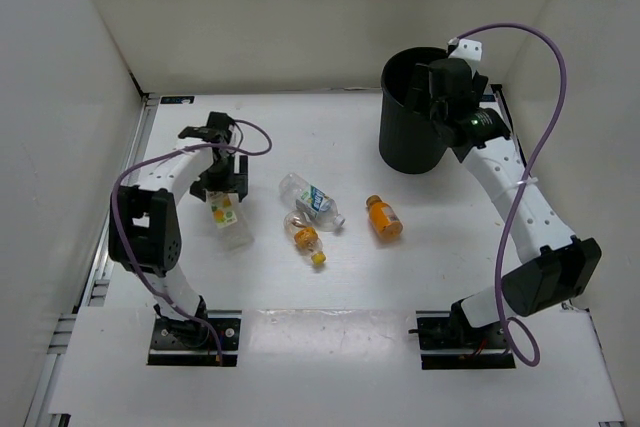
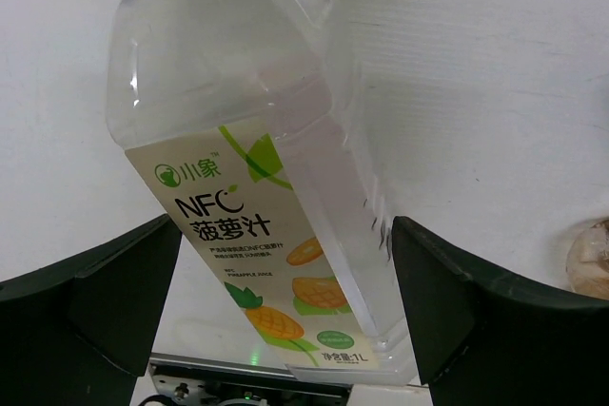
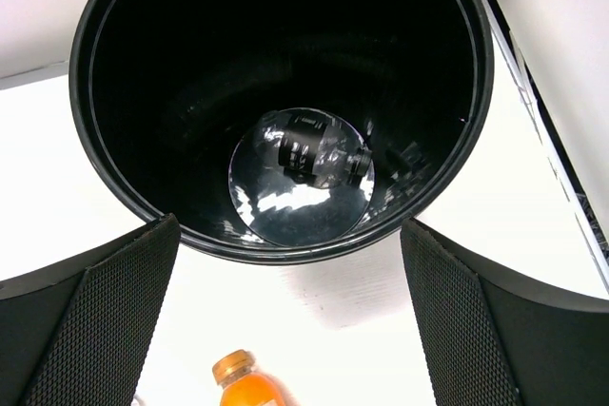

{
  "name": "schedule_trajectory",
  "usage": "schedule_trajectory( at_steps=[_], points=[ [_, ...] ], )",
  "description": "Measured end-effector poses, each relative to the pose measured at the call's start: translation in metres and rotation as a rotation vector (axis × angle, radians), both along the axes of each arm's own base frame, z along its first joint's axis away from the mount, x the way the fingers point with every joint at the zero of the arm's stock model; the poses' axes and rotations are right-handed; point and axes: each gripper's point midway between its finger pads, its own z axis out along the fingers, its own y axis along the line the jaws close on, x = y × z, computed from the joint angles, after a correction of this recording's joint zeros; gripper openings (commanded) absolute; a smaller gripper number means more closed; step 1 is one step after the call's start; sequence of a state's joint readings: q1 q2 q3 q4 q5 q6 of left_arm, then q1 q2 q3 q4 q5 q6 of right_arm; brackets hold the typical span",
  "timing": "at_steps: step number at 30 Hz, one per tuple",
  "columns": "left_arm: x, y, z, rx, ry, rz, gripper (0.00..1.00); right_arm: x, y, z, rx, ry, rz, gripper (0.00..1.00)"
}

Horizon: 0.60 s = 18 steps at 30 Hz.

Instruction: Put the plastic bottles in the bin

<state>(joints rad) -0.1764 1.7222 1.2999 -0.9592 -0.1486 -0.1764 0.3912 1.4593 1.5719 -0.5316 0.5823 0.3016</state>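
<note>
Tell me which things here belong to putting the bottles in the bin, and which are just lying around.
Part of the job: green-and-orange labelled bottle, blue-labelled bottle, small yellow-capped bottle, small orange bottle, black bin.
Not part of it: purple cable, white table, white walls.

A flat matte white tabletop (image 1: 300, 137) sits boxed in by plain white panel walls: back wall (image 1: 300, 17) at 12 o'clock, left wall (image 1: 50, 147) at 9, right wall (image 1: 600, 77) at 3; even, soft light, faint shadows
</note>
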Motion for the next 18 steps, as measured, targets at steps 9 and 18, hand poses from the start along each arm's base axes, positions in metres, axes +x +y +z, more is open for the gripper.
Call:
schedule_trajectory(
  at_steps=[9,18],
  points=[
    [-0.001,0.019,0.000,-0.087,0.016,0.081,1.00,-0.005,-0.005,0.003,-0.018,-0.008,-0.007,0.99],
    [-0.003,0.014,0.000,-0.178,0.038,0.049,0.38,-0.005,-0.007,0.002,-0.036,-0.005,-0.009,0.99]
  ],
)
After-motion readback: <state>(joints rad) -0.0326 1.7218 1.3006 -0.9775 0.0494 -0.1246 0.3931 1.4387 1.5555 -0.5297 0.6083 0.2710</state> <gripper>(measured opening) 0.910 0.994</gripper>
